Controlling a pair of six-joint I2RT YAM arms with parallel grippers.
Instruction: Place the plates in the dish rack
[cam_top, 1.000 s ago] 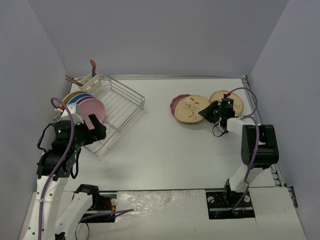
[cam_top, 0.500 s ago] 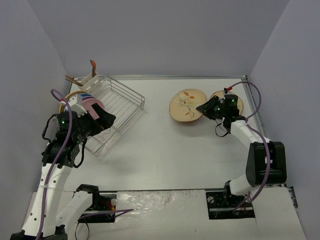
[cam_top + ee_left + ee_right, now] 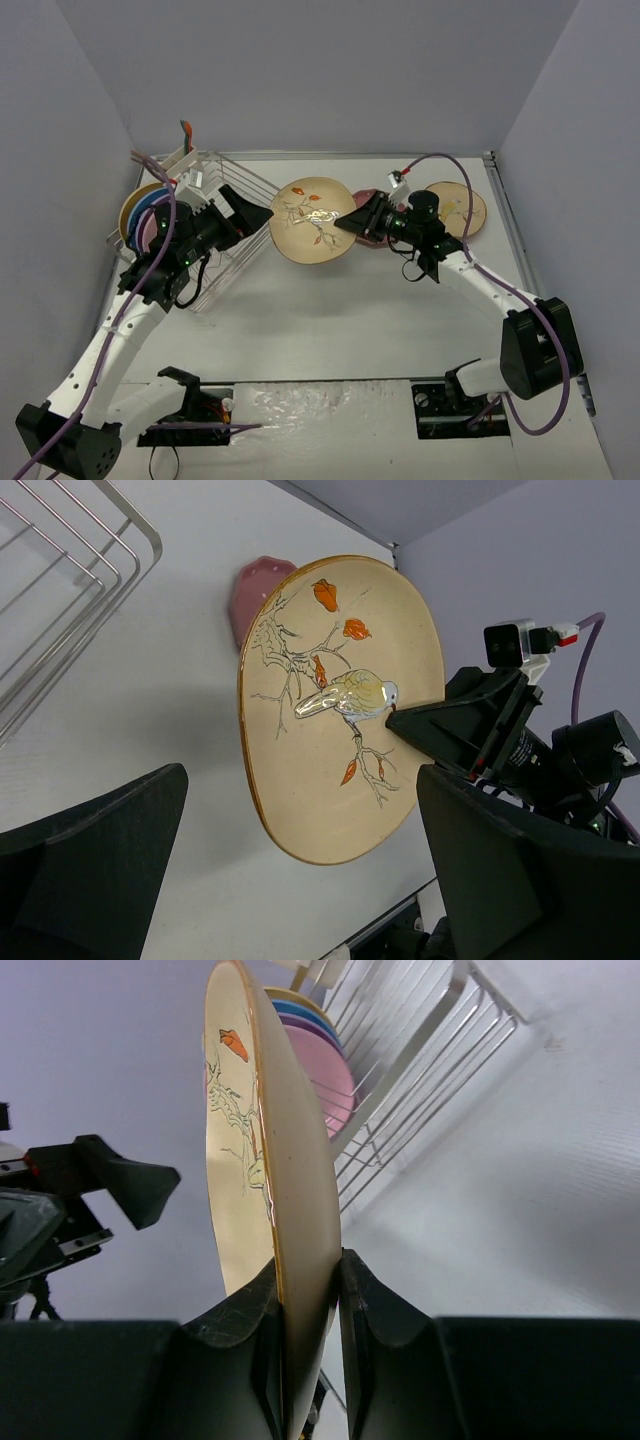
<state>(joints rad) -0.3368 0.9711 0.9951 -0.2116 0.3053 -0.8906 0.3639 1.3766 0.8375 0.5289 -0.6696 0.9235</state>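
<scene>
Cream floral plate (image 3: 312,220), bird-and-branch print, held on edge in the air between the two arms, just right of the dish rack (image 3: 222,283), where pink, purple, blue and yellow plates (image 3: 325,1080) stand in a row. Right gripper (image 3: 358,222) is pinched narrowly on one edge of its rim; left gripper (image 3: 250,212) is spread wide, holding nothing, facing the printed side close by with no contact visible. Risk, as judged: the rim-only pinch may let the plate swing or drop if the right lets go before the left has closed, or if the open left fingers knock its face.
</scene>
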